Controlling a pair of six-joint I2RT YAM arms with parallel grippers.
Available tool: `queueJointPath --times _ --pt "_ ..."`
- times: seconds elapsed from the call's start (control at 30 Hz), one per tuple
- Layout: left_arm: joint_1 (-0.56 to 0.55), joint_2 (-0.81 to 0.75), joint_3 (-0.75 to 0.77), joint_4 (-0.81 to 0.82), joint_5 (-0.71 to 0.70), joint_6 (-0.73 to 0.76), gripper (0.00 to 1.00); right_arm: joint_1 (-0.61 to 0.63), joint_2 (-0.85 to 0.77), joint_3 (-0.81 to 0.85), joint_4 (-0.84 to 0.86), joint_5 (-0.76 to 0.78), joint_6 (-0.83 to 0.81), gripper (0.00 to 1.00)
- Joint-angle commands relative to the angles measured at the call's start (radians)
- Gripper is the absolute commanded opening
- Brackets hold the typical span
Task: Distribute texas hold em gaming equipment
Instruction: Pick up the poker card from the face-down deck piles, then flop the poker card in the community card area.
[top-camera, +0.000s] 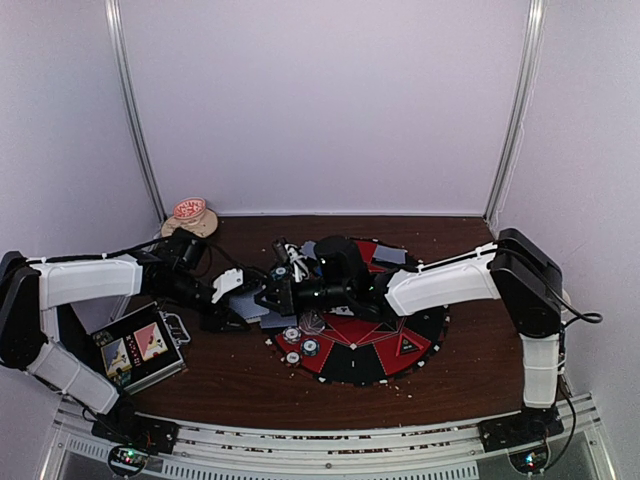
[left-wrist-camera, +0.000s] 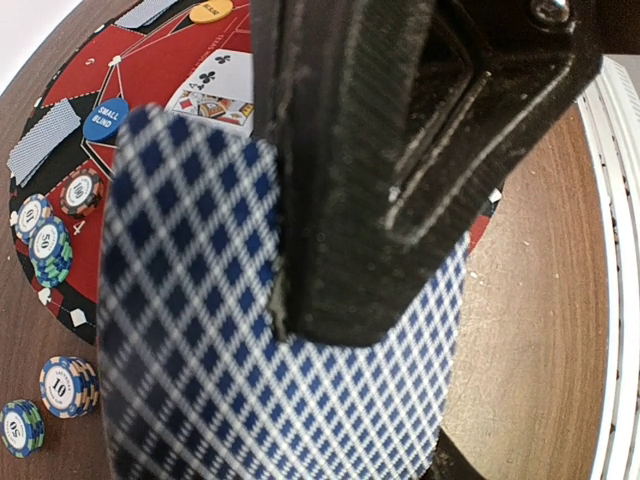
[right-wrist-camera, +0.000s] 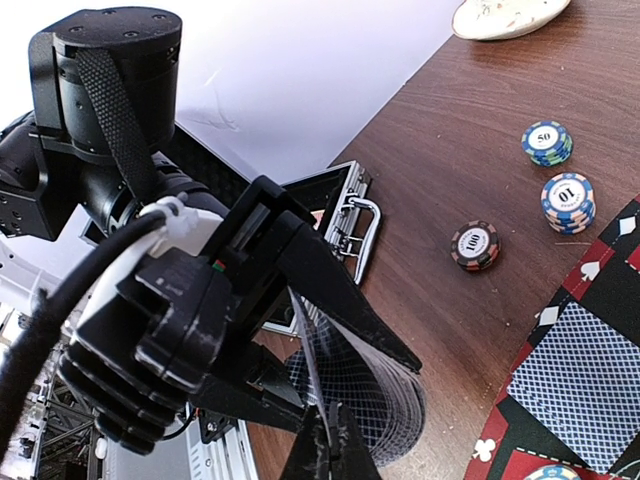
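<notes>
Top cam: both arms reach in to mid-table. The left gripper (top-camera: 232, 312) and right gripper (top-camera: 272, 297) meet tip to tip just off the left rim of the round red-and-black poker mat (top-camera: 385, 350), with grey-blue playing cards (top-camera: 250, 307) between them. Jaw state isn't readable at this angle. A few poker chips (top-camera: 292, 335) sit at the mat's near-left rim, just beside the grippers. One face-down card (top-camera: 390, 256) lies on the mat's far side. Beige plate (top-camera: 190, 212) in the far-left corner. Metal case (top-camera: 135, 347) with card pictures at the left edge, near side, under the left arm.
</notes>
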Motion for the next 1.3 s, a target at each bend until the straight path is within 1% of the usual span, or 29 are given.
queueJointPath --times 0.0,0.17,0.3,0.37,0.5,0.53,0.7,0.83,0.97,1.1,1.27 --pt "0.001 -0.003 0.004 0.020 0.019 0.011 0.46 -0.010 -0.066 -0.036 -0.026 0.049 -0.034 0.00" --pt "0.000 -0.002 0.005 0.020 0.018 0.008 0.45 -0.034 -0.166 -0.110 -0.078 0.116 -0.093 0.00" --pt "0.001 -0.004 0.004 0.019 0.018 0.008 0.46 -0.057 -0.269 -0.162 -0.189 0.217 -0.173 0.00" --pt "0.001 -0.004 0.005 0.020 0.018 0.008 0.45 -0.065 -0.324 -0.174 -0.261 0.294 -0.227 0.00" --pt "0.001 -0.004 0.004 0.019 0.018 0.009 0.45 -0.065 -0.423 -0.169 -0.452 0.550 -0.351 0.00" --pt "0.001 -0.005 0.005 0.020 0.018 0.008 0.45 -0.064 -0.443 -0.166 -0.493 0.634 -0.382 0.00" --pt "0.000 -0.006 0.005 0.020 0.017 0.009 0.46 -0.064 -0.505 -0.145 -0.674 0.845 -0.507 0.00" --pt "0.001 -0.006 0.006 0.020 0.016 0.007 0.46 -0.056 -0.497 -0.142 -0.757 1.012 -0.621 0.00" --pt "0.001 -0.009 0.006 0.019 0.014 0.005 0.46 -0.051 -0.454 -0.165 -0.739 1.159 -0.735 0.00" --pt "0.000 -0.006 0.006 0.020 0.015 0.005 0.45 -0.033 -0.366 -0.148 -0.726 1.231 -0.800 0.00" --pt "0.000 -0.007 0.005 0.020 0.017 0.007 0.46 0.006 -0.222 -0.121 -0.712 1.377 -0.923 0.00"
